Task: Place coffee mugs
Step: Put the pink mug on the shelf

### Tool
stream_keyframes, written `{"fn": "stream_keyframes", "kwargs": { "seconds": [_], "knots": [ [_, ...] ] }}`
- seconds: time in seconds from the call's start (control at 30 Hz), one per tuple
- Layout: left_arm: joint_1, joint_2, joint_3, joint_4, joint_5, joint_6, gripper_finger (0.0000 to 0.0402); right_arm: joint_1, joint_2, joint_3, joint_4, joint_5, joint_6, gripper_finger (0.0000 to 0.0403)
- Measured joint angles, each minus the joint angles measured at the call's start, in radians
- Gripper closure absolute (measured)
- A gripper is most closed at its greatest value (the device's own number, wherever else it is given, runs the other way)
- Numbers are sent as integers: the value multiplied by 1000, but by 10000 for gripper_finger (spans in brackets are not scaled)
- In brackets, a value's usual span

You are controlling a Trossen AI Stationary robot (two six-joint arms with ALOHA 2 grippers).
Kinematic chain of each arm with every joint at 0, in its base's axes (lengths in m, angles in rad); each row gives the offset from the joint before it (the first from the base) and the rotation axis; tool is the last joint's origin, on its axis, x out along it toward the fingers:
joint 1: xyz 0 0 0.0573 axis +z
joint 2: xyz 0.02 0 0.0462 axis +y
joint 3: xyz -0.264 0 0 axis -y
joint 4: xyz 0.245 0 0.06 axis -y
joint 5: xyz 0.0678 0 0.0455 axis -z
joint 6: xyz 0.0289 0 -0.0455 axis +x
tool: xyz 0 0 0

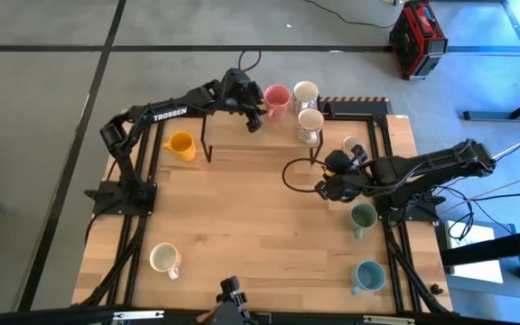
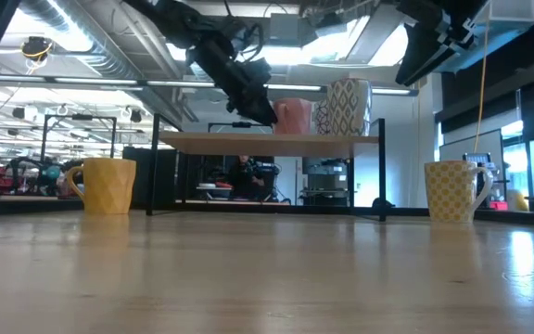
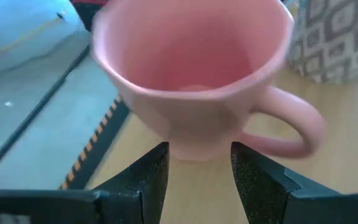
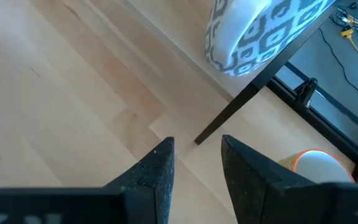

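Both pincers gape empty: left pincer (image 3: 194,180) beside pink mug (image 3: 194,74), right pincer (image 4: 194,177) over bare table (image 4: 61,106).

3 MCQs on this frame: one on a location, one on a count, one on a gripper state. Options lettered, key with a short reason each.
1. Where does the pink mug stand?
A. on the raised shelf at the table's far edge
B. on the table by the blue mug
C. in the right gripper

2. How many mugs stand on the shelf?
A. one
B. three
C. five

3. What state is the left gripper in?
A. shut on the orange mug
B. open, at the pink mug, not gripping it
C. out of view

Key:
1 A: the high view shows it on the shelf beside two patterned mugs.
2 B: pink plus two patterned ones sit there.
3 B: the left wrist view shows parted fingers below the mug, empty gap between.
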Motion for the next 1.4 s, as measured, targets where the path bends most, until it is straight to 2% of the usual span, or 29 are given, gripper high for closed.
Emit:
{"fn": "stream_keyframes", "kwargs": {
  "seconds": [0.57, 0.87, 1.03, 1.27, 1.4],
  "knots": [
    [-17, 11, 0, 67, 28, -39, 234, 0, 0, 0, 1, 1, -6, 281],
    [-31, -58, 1, -54, 33, -65, 234, 0, 0, 0, 1, 0, -6, 281],
    [-50, -63, 1, -67, 161, -38, 234, 0, 0, 0, 1, 0, -6, 281],
    [-81, -18, -1, -21, 151, -28, 234, 0, 0, 0, 1, 0, -6, 281],
    [-79, -18, -1, -21, 104, -24, 234, 0, 0, 0, 0, -1, -6, 281]
  ]
}}
